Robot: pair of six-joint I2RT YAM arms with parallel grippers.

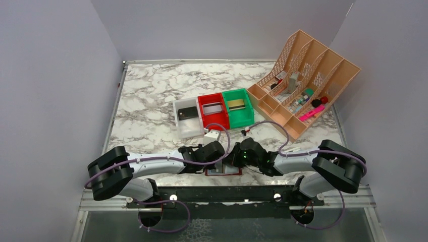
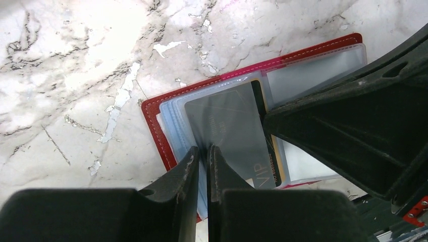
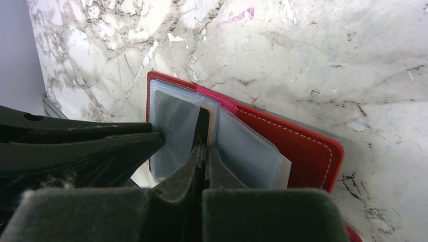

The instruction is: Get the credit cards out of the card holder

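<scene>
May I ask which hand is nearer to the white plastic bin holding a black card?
Left. The left hand sits in front of the right corner of the white plastic bin; the right hand is farther right, in front of the green plastic bin.

Table: I see a white marble top with grey veining; the red bin stands near its middle.
Red bin: my landmark, an open plastic tray, the middle one in a touching row of three.
White bin: against the red bin's left side, same shape.
Green bin: against the red bin's right side.
Organizer: a peach slatted desk rack, right of the red bin beyond the green one, set at an angle to the row.
Inside the organizer: a pink piece, a green piece and a small red ball; I can't make out more.
Walls: plain grey panels left, behind and right of the red bin.
</scene>
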